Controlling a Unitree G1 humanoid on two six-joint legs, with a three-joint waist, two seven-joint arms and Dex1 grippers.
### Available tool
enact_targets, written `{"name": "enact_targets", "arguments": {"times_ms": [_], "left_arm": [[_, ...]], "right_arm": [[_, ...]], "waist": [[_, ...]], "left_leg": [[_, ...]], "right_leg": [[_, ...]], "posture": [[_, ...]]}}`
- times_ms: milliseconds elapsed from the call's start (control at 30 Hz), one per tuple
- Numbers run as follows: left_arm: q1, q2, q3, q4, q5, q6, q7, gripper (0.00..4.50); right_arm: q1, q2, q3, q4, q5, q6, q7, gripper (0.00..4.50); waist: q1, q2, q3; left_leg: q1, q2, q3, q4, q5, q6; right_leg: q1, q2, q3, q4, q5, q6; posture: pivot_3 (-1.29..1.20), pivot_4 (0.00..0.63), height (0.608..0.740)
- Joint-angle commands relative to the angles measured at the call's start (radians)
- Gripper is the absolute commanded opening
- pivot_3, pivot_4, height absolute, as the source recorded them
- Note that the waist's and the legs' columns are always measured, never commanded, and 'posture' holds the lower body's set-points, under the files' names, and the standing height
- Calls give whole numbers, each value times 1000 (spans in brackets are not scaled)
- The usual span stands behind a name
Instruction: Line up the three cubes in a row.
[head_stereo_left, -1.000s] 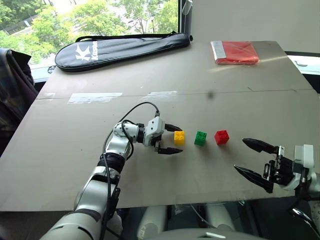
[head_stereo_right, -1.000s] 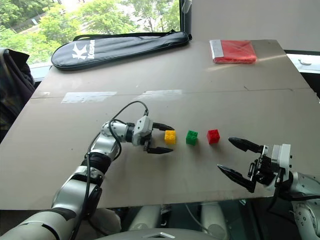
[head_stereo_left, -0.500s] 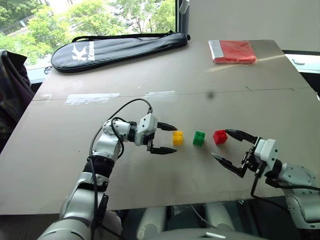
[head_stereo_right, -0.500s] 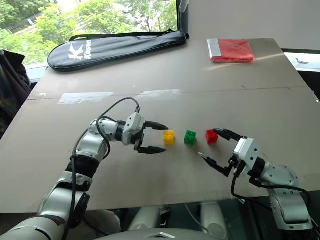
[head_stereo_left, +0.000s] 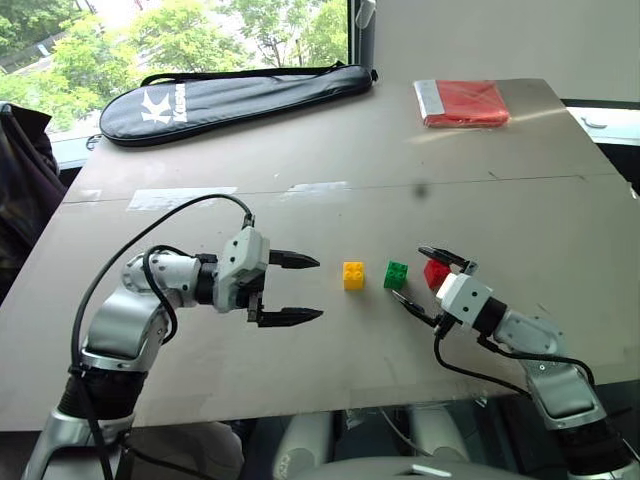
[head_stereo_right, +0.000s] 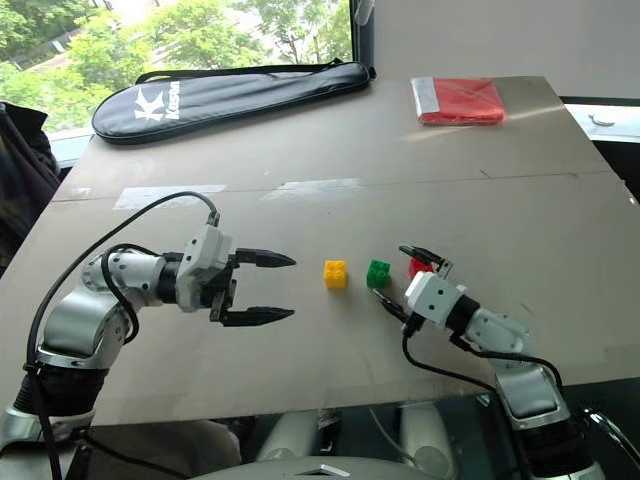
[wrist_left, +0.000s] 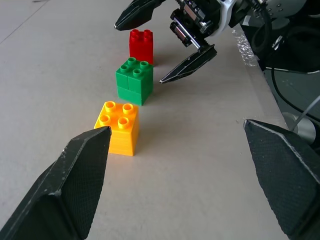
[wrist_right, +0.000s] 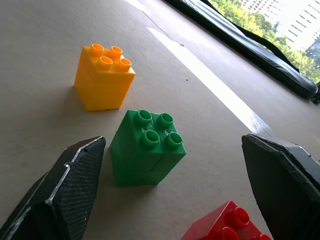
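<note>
Three studded cubes stand in a line on the brown table: yellow (head_stereo_left: 353, 274), green (head_stereo_left: 396, 274) and red (head_stereo_left: 436, 272). My left gripper (head_stereo_left: 318, 288) is open and hovers a short way left of the yellow cube, pointing at it with nothing between its fingers. My right gripper (head_stereo_left: 407, 272) is open and reaches in from the right. The red cube (wrist_right: 225, 227) sits between its fingers near the palm, and the green cube (wrist_right: 146, 147) stands by its fingertips. I cannot tell whether a finger touches either cube. The left wrist view looks along the row: yellow (wrist_left: 119, 127), green (wrist_left: 134, 80), red (wrist_left: 141, 45).
A black racket bag (head_stereo_left: 230, 90) lies along the table's far left edge. A flat red packet (head_stereo_left: 465, 102) lies at the far right. Pale tape strips (head_stereo_left: 180, 197) cross the middle seam. The table's front edge (head_stereo_left: 330, 395) runs beneath both arms.
My left gripper has drawn back to the left, away from the yellow cube. My right gripper has swung in from the front right and rolled, coming around the red cube. The cubes kept their places.
</note>
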Motion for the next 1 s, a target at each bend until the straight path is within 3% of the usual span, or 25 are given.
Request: {"name": "enact_targets", "arguments": {"times_ms": [33, 1000], "left_arm": [[15, 15, 41, -81, -37, 36, 57, 4350], [33, 27, -1, -74, -36, -6, 77, 4350]], "right_arm": [[-18, -5, 6, -6, -64, -40, -58, 4500], [2, -37, 15, -22, -132, -30, -126, 4500]], "waist": [[0, 0, 0], [-1, 0, 0]], "left_leg": [[0, 0, 0, 0, 0, 0], [0, 0, 1, 0, 0, 0]], "right_leg": [[0, 0, 0, 0, 0, 0], [0, 0, 0, 1, -1, -2]], "posture": [[0, 150, 712], [0, 150, 712]]}}
